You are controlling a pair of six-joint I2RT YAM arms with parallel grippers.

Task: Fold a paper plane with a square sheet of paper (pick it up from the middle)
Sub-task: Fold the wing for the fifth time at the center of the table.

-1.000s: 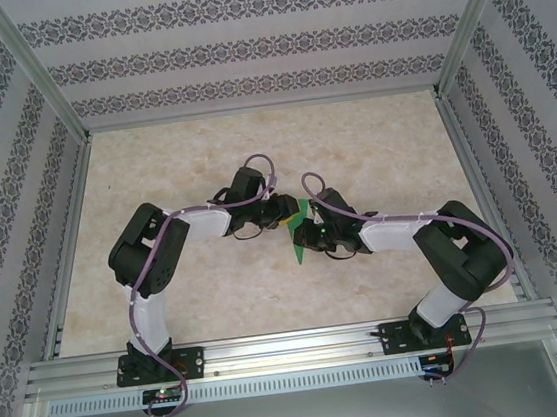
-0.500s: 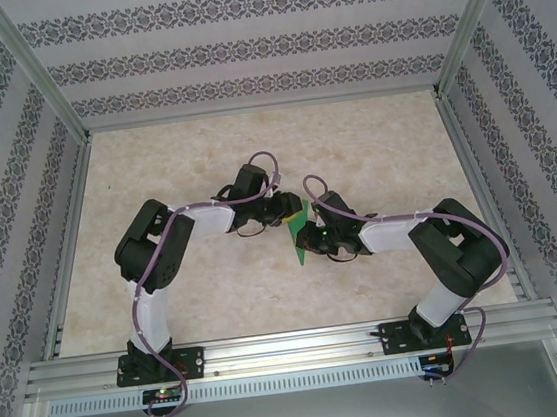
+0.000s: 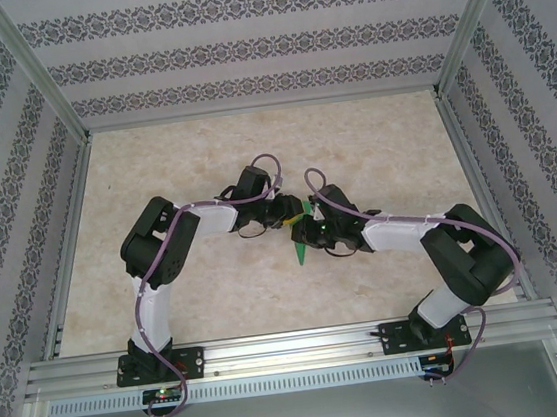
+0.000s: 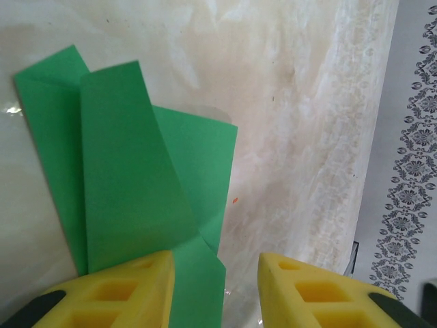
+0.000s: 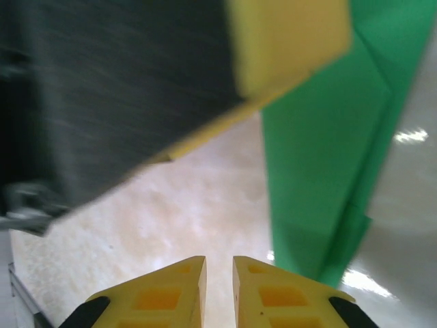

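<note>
The bright green paper lies mid-table, folded into a narrow strip with overlapping flaps and a pointed near end. In the left wrist view the paper shows its long slanted folds. My left gripper is open above it, its left finger over the sheet and the paper's edge lying in the gap. From above, the left gripper is at the paper's far end. My right gripper sits just beside it. Its jaws are almost together with nothing between them, and the paper lies to their right.
The left gripper's black body and yellow finger hang close above the right gripper's view. Both forearms converge over the beige tabletop. Patterned walls and aluminium rails enclose the table.
Both grippers have stayed close together over the paper. From above, the green paper now looks narrower and more covered than a second ago.
</note>
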